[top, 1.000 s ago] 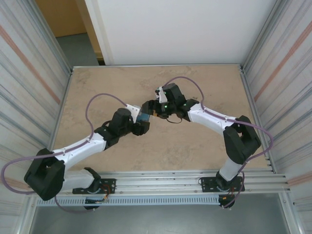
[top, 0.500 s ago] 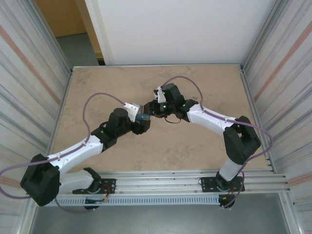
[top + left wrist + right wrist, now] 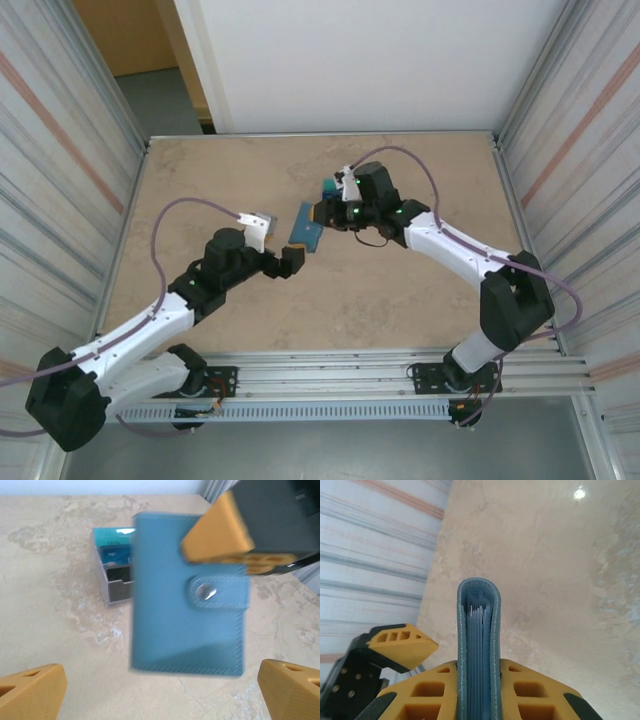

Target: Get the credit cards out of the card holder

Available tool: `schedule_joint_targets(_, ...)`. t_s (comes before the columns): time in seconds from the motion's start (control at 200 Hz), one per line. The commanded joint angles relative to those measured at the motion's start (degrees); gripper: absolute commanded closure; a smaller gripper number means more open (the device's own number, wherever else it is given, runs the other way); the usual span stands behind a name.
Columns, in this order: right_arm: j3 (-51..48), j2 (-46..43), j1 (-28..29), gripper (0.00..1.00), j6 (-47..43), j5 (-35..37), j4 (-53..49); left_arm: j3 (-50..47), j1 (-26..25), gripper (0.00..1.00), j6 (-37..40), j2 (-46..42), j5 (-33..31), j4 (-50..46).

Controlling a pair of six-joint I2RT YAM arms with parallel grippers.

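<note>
The card holder [image 3: 307,226] is a slate-blue bifold, folded shut with its snap tab [image 3: 205,592] fastened. My right gripper [image 3: 326,214] is shut on it and holds it above the table. From the right wrist, the card holder [image 3: 479,630] stands edge-on between the yellow fingers [image 3: 530,692], with thin pale layers packed inside. My left gripper [image 3: 290,258] is open, a short way to the near left of the holder, and touches nothing. In the left wrist view the card holder shows between the left gripper's fingertips. Two teal and blue credit cards [image 3: 115,554] stand in a small box.
The small clear boxy tray [image 3: 328,186] with the cards sits on the table just behind the holder. Beige marble table [image 3: 220,190] spreads open to the left and back. Corrugated metal walls [image 3: 60,180] close both sides.
My left gripper opened wide, let go of the card holder and moved up. The right gripper closed on the holder and carried it slightly right and away.
</note>
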Motion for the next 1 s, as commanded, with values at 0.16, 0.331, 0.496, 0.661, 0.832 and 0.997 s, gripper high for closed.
schedule_joint_targets(0.16,-1.36,-6.25,-6.85,0.9,-6.4,-14.83,-2.16,3.17,11.09,0.06,-12.56,4.75,23.84,4.83)
schedule_joint_targets(0.331,-0.72,-6.46,-9.05,0.9,-9.03,-25.86,-2.01,6.94,11.73,0.19,-11.46,7.65,35.04,6.8)
schedule_joint_targets(0.496,0.91,-5.83,-9.06,0.9,-11.51,-30.92,-3.19,8.99,10.61,0.32,-10.69,9.81,40.54,8.41)
schedule_joint_targets(0.661,1.64,-5.57,-8.98,0.9,-11.27,-32.05,-2.64,10.06,8.66,0.47,-8.73,11.04,40.94,7.09)
schedule_joint_targets(0.832,2.31,-4.23,-8.16,0.9,-10.8,-33.12,-1.7,9.9,8.33,0.59,-10.01,12.57,43.23,9.3)
schedule_joint_targets(0.997,3.29,-2.25,-7.52,0.91,-10.63,-33.6,-1.37,11.26,7.01,0.66,-8.39,12.42,43.09,6.99)
